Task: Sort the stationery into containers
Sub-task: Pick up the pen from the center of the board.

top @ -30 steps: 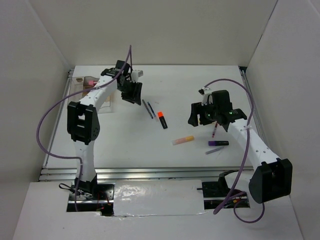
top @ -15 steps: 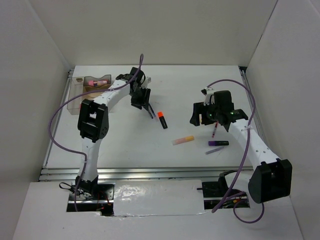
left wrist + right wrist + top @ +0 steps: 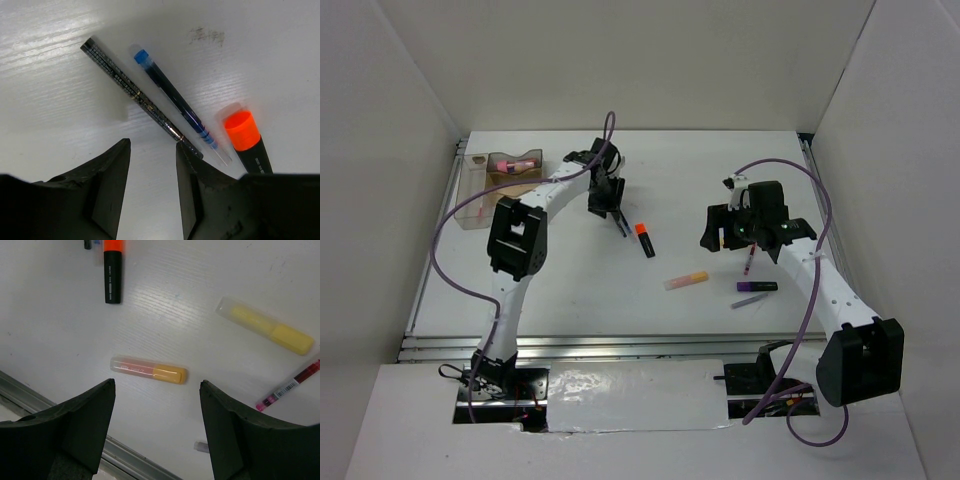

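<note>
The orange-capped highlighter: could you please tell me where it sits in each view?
Top external: highlighter at the picture's centre, cap towards the far side.
Left wrist: lower right, cap up.
Right wrist: top left, cap cropped.
Shared landmark: the dark pencil beside its cap, only its tip in the right wrist view.

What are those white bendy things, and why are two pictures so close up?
They are two robot arms. One picture looks down from above; the other two come from a camera on each wrist. The left hand hangs open close to a dark pencil, a blue pen and an orange-capped marker. The right hand is open above a yellow-pink marker and a pale yellow stick. Neither holds anything. The clear tray at the back left already has a pink-capped tube in it.
</note>
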Controlling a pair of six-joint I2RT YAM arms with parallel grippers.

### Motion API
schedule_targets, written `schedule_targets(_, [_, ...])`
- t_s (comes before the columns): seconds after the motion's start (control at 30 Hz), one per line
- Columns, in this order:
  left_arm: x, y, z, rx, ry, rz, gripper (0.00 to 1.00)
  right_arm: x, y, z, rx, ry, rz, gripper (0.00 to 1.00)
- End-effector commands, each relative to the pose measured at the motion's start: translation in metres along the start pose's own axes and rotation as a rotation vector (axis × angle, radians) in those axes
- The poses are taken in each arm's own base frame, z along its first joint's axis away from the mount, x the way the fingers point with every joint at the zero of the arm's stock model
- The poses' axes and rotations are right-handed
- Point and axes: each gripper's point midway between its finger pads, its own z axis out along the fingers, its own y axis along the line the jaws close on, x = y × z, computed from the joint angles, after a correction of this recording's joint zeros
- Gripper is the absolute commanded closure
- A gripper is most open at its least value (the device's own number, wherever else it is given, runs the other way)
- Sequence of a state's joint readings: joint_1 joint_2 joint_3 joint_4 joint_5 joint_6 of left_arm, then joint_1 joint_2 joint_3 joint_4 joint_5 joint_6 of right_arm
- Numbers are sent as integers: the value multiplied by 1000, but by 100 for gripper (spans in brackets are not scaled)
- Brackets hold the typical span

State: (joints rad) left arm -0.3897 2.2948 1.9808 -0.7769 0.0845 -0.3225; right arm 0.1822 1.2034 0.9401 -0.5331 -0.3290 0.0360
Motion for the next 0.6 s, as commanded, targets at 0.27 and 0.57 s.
schedule_targets(0.27, [-11,4,16,-44,-22,-7,47,-9,0,-1,-12,-37,1,25])
schedule_targets(0.57, [-11,7,25,-46,-12,-15,46,-8,-1,0,-10,-35,4,25])
